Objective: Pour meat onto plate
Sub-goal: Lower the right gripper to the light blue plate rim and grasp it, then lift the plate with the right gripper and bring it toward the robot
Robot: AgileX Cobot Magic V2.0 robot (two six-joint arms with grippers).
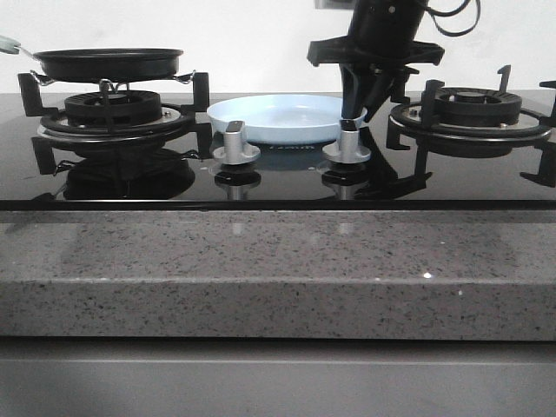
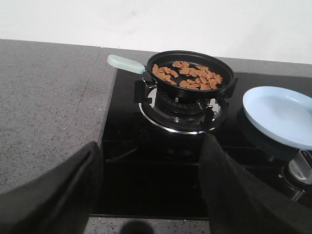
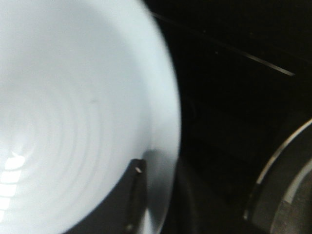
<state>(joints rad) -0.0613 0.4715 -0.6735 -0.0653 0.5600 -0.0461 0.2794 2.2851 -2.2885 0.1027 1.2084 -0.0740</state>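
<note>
Light-blue plate (image 1: 276, 117) rim under right gripper (image 1: 358, 111), jaw state unclear.
Left gripper (image 2: 151, 195) part open, empty; clamp plate rim squarely, keep level beside frying pan (image 2: 192, 73) of meat (image 2: 187, 74).

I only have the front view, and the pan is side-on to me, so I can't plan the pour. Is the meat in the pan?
Observer: Yes. The left wrist view shows the meat lying loose in the pan on its burner.
Operator: Is there anything on the plate?
Observer: No, the plate has nothing on it.
Operator: I can't see the left gripper at all. Where is it?
Observer: The left gripper is open and faces the pan, well apart from it, holding nothing.
</note>
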